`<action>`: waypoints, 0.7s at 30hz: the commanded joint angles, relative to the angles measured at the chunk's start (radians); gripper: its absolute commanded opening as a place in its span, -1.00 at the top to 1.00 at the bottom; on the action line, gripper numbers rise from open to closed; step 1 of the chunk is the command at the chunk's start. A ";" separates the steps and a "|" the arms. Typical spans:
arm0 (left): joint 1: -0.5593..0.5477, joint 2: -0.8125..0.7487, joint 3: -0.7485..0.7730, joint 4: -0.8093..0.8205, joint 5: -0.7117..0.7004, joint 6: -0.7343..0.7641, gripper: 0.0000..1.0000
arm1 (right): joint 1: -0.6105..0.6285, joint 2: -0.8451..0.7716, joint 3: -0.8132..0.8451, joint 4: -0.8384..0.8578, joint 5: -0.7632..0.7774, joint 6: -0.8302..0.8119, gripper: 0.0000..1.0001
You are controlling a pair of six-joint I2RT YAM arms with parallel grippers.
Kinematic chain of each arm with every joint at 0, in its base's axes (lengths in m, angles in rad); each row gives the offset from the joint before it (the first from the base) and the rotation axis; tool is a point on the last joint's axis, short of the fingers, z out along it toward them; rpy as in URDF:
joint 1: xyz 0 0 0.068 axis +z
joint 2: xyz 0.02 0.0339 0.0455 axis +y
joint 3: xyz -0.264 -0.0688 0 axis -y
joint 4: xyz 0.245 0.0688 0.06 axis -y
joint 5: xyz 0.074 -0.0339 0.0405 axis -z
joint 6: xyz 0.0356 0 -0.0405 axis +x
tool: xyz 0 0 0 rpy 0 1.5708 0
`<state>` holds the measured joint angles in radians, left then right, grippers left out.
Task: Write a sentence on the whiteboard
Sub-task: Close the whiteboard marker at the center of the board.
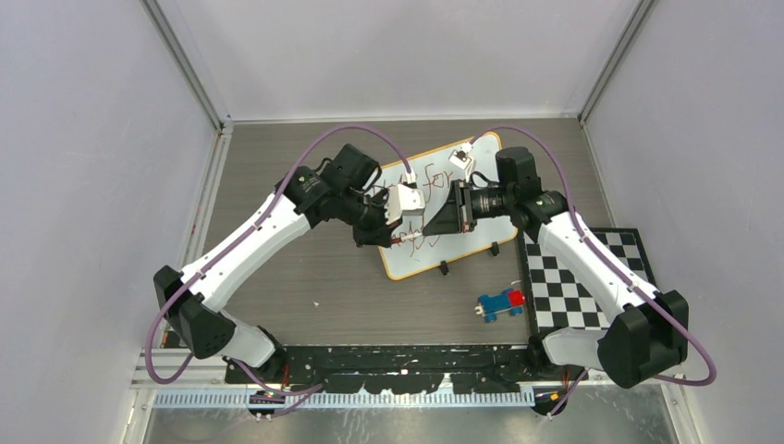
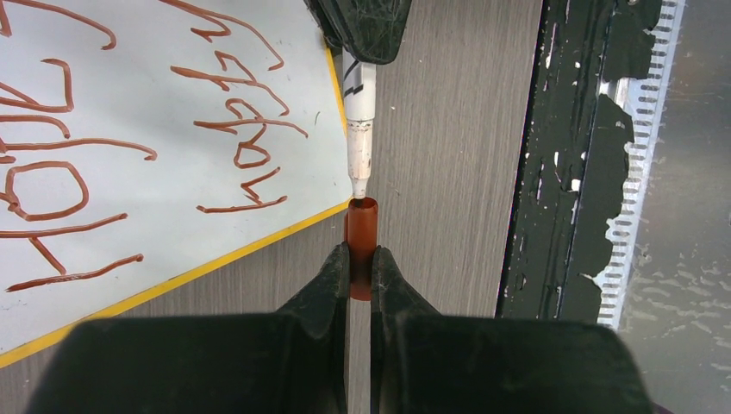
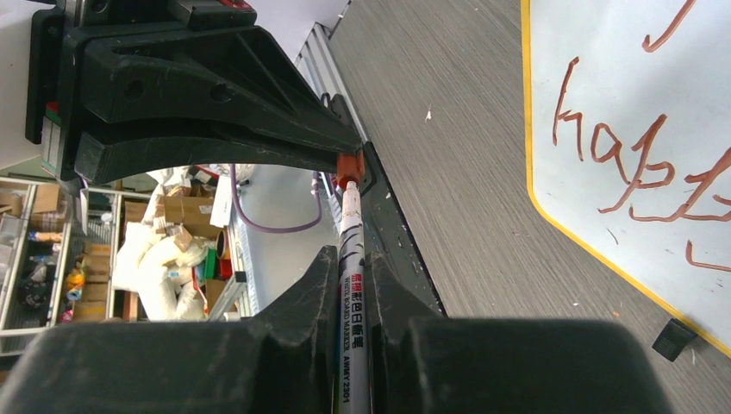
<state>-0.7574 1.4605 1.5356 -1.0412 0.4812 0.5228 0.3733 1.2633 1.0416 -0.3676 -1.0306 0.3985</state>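
A yellow-edged whiteboard (image 1: 481, 199) with red handwriting lies at the table's middle; it also shows in the left wrist view (image 2: 129, 155) and the right wrist view (image 3: 638, 129). My left gripper (image 2: 360, 263) is shut on the red marker cap (image 2: 361, 228). My right gripper (image 3: 352, 267) is shut on the white marker (image 3: 352, 285). The marker's tip (image 2: 359, 185) sits at the cap's open mouth, just off the board's edge. In the top view the two grippers meet tip to tip (image 1: 430, 217) above the board.
A blue and red toy train (image 1: 500, 303) lies in front of the board. A checkerboard mat (image 1: 592, 277) is at the right. A black rail (image 1: 407, 356) runs along the near edge. Small black clips (image 1: 444, 268) sit at the board's near edge.
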 commanded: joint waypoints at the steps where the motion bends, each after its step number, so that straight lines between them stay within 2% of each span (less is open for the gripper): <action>1: -0.005 0.001 0.037 0.018 0.014 -0.025 1.00 | 0.014 0.000 0.043 0.020 -0.004 -0.009 0.99; 10: -0.015 0.020 0.054 0.044 0.006 -0.063 1.00 | 0.034 0.013 0.050 0.014 0.032 -0.021 1.00; 17: -0.036 0.051 0.086 0.066 0.062 -0.112 1.00 | 0.047 0.031 0.056 0.019 0.052 -0.015 0.99; 21: -0.053 0.081 0.119 0.088 0.068 -0.148 1.00 | 0.050 0.031 0.029 0.090 0.050 0.044 0.99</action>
<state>-0.7841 1.5230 1.5894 -1.0206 0.4938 0.4278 0.4133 1.2903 1.0546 -0.3740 -0.9932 0.3992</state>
